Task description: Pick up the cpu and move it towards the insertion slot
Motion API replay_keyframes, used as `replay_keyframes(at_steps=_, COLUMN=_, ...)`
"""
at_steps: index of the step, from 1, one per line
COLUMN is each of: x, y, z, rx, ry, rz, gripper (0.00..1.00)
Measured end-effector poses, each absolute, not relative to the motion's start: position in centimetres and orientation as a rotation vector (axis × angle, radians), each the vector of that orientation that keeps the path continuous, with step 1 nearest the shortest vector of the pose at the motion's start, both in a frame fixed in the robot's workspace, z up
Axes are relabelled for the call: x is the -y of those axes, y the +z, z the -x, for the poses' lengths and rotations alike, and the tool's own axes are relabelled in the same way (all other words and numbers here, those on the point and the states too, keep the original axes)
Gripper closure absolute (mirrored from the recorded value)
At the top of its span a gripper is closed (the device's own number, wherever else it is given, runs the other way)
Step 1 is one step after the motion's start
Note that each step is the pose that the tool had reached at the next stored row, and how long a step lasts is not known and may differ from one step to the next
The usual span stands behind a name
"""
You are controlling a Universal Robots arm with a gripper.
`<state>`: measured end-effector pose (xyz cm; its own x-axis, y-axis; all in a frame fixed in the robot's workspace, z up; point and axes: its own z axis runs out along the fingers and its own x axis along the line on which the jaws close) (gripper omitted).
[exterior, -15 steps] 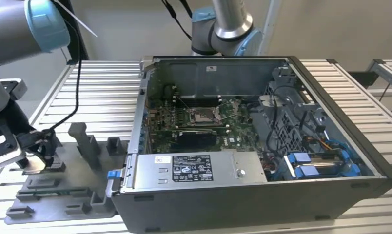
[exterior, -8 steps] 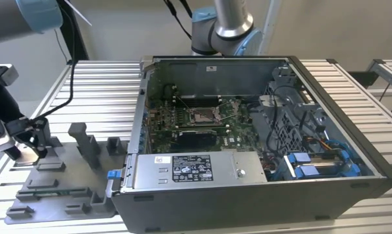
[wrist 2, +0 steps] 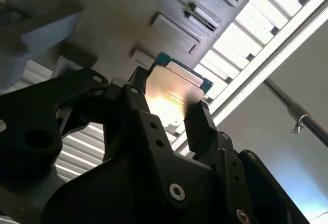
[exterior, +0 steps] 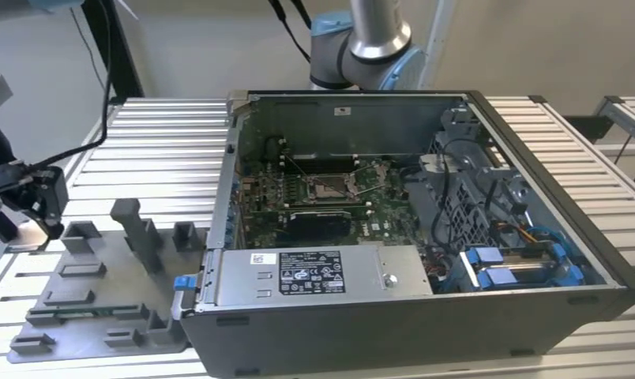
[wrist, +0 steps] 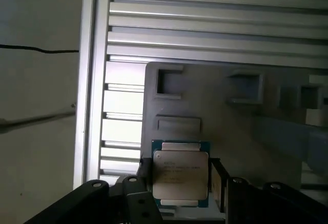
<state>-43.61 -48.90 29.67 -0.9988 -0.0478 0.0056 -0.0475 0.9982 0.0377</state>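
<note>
Nearest the lens in both wrist views: black gripper, fingers pressed tight against two opposite edges of the cpu, silvery top turned toward the first wrist camera. Held in the air above the grey parts tray, apart from it. In the exterior view, gripper at the far left edge. Insertion slot well apart, mid-frame inside the open computer case.

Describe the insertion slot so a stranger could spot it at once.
Find the open computer case on the slatted table and look at the green board inside it. Near the board's middle sits the insertion slot, a square silver frame with a brownish centre, unlike the plain black rectangle beside it.
</note>
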Motion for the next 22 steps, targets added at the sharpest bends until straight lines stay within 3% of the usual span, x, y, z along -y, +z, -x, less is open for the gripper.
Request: replay_keyframes(at_steps=22, x=48.9, y=39.1, z=43.6, rx=3.126, ry=-0.059, rz=-0.074, gripper=1.00)
